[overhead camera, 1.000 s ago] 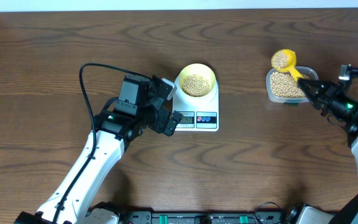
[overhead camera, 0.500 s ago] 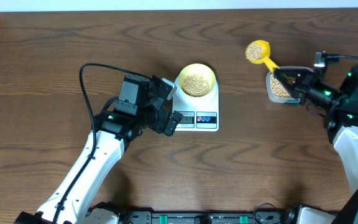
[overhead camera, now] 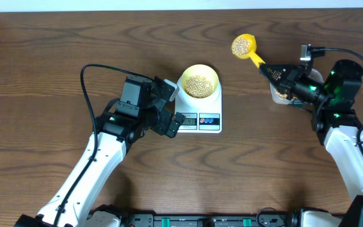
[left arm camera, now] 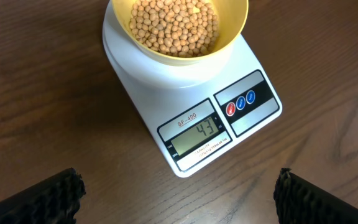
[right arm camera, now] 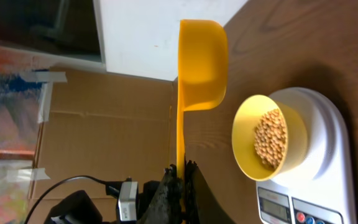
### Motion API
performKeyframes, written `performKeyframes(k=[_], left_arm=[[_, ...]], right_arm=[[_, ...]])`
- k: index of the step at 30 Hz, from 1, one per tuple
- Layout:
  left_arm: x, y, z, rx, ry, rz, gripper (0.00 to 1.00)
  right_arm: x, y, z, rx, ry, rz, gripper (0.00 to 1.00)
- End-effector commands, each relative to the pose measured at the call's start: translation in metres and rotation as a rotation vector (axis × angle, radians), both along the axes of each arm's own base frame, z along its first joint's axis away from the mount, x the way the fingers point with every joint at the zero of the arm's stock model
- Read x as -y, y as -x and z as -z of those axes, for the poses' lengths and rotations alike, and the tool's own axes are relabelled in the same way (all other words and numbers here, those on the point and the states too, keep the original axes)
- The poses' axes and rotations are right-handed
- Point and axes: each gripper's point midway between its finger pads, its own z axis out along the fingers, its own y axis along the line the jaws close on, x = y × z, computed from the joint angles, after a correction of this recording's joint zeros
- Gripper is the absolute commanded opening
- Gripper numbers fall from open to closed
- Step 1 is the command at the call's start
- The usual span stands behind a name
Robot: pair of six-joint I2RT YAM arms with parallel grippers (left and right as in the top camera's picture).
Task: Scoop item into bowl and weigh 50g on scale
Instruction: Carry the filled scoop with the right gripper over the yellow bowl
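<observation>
The pale yellow bowl (overhead camera: 198, 82) stands on the white scale (overhead camera: 200, 120), partly filled with tan beans (left arm camera: 176, 25). In the left wrist view the scale's display (left arm camera: 194, 135) reads 43. My left gripper (overhead camera: 171, 107) sits just left of the scale's display edge, open, with nothing between its fingers (left arm camera: 51, 199). My right gripper (overhead camera: 273, 72) is shut on the handle of a bright yellow scoop (overhead camera: 243, 45), which is loaded with beans and held in the air right of the bowl. In the right wrist view the scoop (right arm camera: 201, 62) hangs short of the bowl (right arm camera: 247, 134).
A clear plastic tub (overhead camera: 276, 96) of beans stands under my right gripper, mostly hidden by it. A black cable (overhead camera: 90, 69) loops over the table behind the left arm. Bare wooden tabletop lies between the scale and the tub.
My right arm has lifted the loaded scoop out of the tub and carried it leftward toward the scale. The left arm, bowl and scale have not moved.
</observation>
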Motion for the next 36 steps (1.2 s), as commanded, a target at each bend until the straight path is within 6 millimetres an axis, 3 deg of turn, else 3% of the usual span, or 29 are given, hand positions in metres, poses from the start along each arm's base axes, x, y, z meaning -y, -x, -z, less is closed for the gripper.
performKeyframes(k=[1,9,25,36], left_arm=[[-0.001,0.001,0.004,-0.011,0.000,0.005,1.00],[0.000,0.001,0.004,-0.011,0.001,0.005,1.00],[0.000,0.001,0.004,-0.011,0.001,0.005,1.00],[-0.001,0.001,0.004,-0.011,0.000,0.004,1.00]], right_arm=[[-0.009,-0.005,0.001,0.011,0.004,0.001,0.01],[-0.035,-0.008,0.016,-0.024,-0.002,-0.038,0.01],[-0.069,-0.013,0.055,0.007,0.044,-0.140,0.01],[-0.090,0.000,0.059,0.191,0.169,-0.251,0.01]])
